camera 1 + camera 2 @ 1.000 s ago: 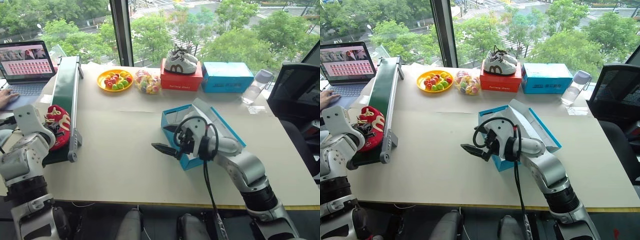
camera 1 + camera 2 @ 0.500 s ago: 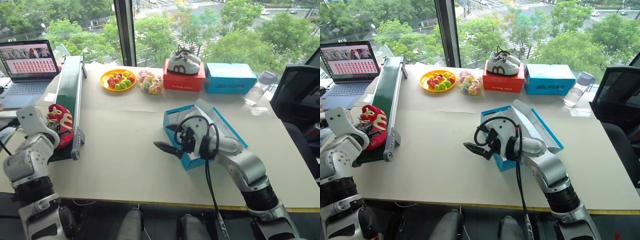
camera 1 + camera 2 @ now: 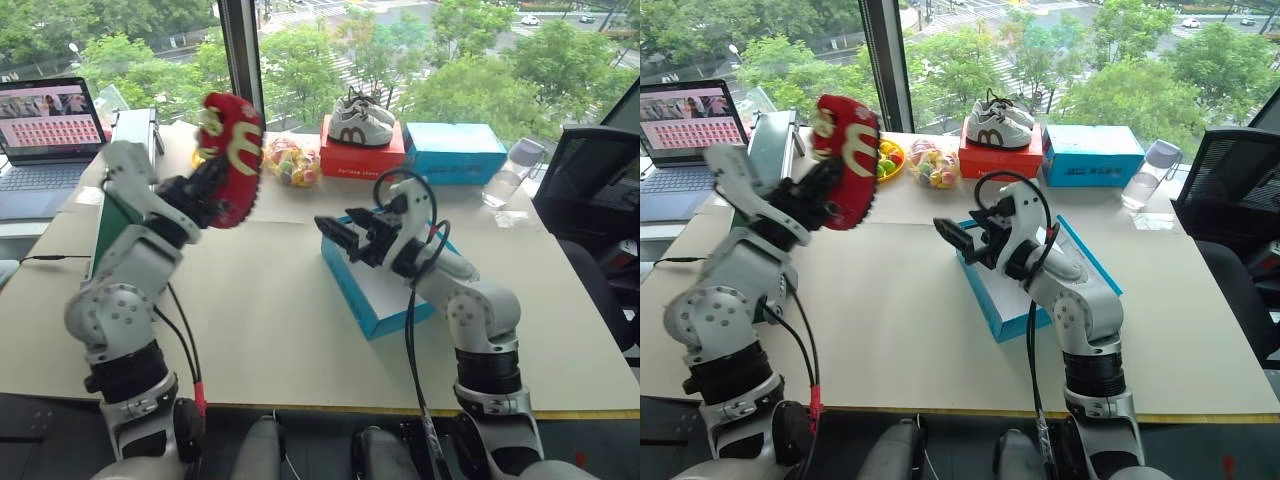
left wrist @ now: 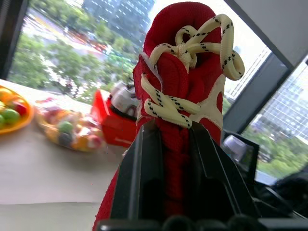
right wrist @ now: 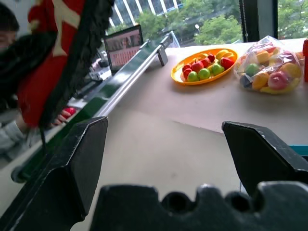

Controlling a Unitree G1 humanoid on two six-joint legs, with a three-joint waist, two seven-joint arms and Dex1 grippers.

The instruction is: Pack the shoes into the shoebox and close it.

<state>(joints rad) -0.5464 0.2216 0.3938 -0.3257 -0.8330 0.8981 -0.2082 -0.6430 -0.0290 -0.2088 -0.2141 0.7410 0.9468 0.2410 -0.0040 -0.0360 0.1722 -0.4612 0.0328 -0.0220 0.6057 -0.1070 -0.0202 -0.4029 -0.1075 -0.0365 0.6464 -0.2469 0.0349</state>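
Observation:
One of the shoes, red with cream curved markings and laces, hangs in the air over the table's left half. My left gripper is shut on it; in the left wrist view the black fingers clamp the shoe from both sides. The blue shoebox lies open at the table's middle, its inside mostly hidden behind my right arm. My right gripper stands open and empty above the box's left end, pointing at the shoe.
A green conveyor and a laptop stand at the left. Along the back are a fruit plate, a candy bag, white sneakers on a red box, another blue box and a bottle. A chair stands at the right.
My left gripper closed on the shoe at the conveyor, then lifted it up and to the right over the table. My right gripper rose and turned toward it, still open.

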